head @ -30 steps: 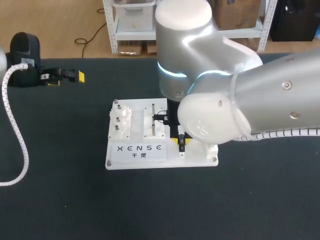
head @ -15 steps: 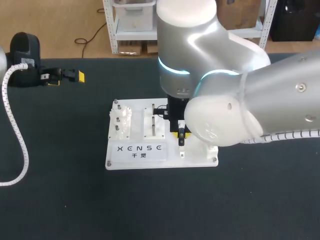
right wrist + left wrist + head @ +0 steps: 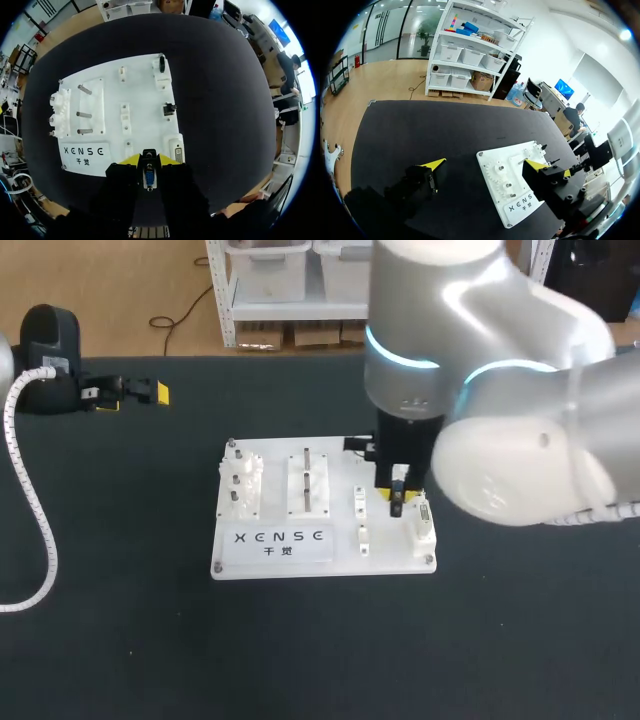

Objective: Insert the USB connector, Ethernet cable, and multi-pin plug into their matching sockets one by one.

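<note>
A white socket board [image 3: 275, 540] lies mid-table. My right gripper [image 3: 397, 494] hangs over its right part, shut on a black multi-pin plug [image 3: 397, 507]. In the right wrist view that plug [image 3: 148, 179] shows its blue pin face between the yellow tips of the right gripper [image 3: 148, 160]. Just ahead and a little to one side is the white multi-pin socket [image 3: 176, 152], standing at the board's right edge [image 3: 424, 523]. Other small sockets [image 3: 169, 108] sit farther along the board [image 3: 100, 130]. My left gripper [image 3: 130, 392] rests open and empty at the table's far left [image 3: 484, 164].
A peg block [image 3: 240, 485] and a gear block [image 3: 308, 483] stand on the board's left half. Two small white fixtures [image 3: 361, 518] sit just left of the held plug. The left arm's white coiled conduit [image 3: 35, 510] loops over the table's left side.
My right arm has carried the plug rightward, from over the board's middle fixtures to its right edge beside the multi-pin socket. The left arm has stayed still.
</note>
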You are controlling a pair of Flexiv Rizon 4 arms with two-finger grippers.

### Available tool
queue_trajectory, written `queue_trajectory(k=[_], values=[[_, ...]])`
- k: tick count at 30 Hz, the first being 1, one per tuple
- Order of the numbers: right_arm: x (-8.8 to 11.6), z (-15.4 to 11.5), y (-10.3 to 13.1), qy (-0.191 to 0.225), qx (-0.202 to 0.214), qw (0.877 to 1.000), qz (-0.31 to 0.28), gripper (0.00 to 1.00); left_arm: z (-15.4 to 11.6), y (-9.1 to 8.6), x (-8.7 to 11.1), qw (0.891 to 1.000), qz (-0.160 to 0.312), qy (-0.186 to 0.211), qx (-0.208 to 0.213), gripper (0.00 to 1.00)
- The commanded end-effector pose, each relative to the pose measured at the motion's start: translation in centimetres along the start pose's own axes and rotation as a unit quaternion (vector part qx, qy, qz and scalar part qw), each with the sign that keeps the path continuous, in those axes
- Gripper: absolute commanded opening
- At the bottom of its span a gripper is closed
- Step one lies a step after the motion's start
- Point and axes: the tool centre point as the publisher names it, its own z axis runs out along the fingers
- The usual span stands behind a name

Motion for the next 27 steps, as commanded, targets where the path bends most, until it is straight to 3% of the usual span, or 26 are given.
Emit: queue_trajectory(k=[1, 10, 27], values=[[0.6, -0.3, -2.0, -0.016, -0.009, 1.000, 0.008, 0.00, 0.0, 0.0, 0.0, 1.000, 0.000, 0.000, 0.000, 1.00], [0.3, 0.3, -3.7, -0.012, -0.002, 1.000, 0.024, 0.00, 0.0, 0.0, 0.0, 1.000, 0.000, 0.000, 0.000, 1.00], [-0.2, 1.0, -3.3, -0.007, 0.008, 1.000, 0.024, 0.00, 0.0, 0.0, 0.0, 1.000, 0.000, 0.000, 0.000, 1.00]])
